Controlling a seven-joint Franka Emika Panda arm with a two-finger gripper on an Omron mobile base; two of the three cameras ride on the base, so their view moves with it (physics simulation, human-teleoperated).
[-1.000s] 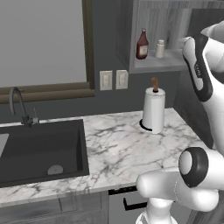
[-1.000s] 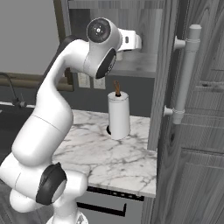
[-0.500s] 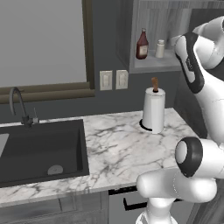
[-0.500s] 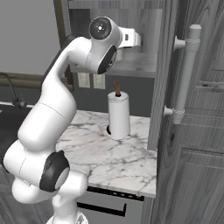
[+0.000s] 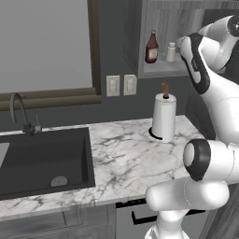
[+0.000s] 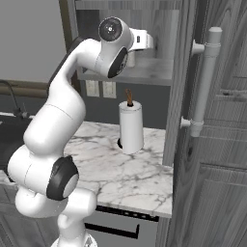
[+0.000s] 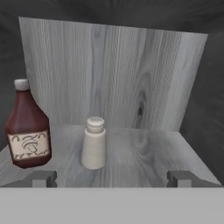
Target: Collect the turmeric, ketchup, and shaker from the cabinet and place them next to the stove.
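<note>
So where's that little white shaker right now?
The shaker stands upright on the cabinet shelf, just right of the ketchup in the hand view, not touching it, with the open gripper in front.

Rendered home kitchen. White-and-grey marble countertop (image 5: 126, 154) runs along a dark grey wall, with a black undermount sink (image 5: 44, 161) and a dark curved faucet (image 5: 21, 114) set in it. Brown-framed window (image 5: 95, 51) above the sink, two pale wall switch plates (image 5: 120, 85) beside it. White paper-towel roll on a brown-topped upright holder (image 5: 164, 119) stands on the counter. Grey wood-grain wall cabinet (image 7: 113, 78) holds a dark red ketchup bottle (image 7: 27, 129) and a pale shaker (image 7: 93, 143). Tall grey wood-grain door with a long bar handle (image 6: 205, 82) at right.
</note>
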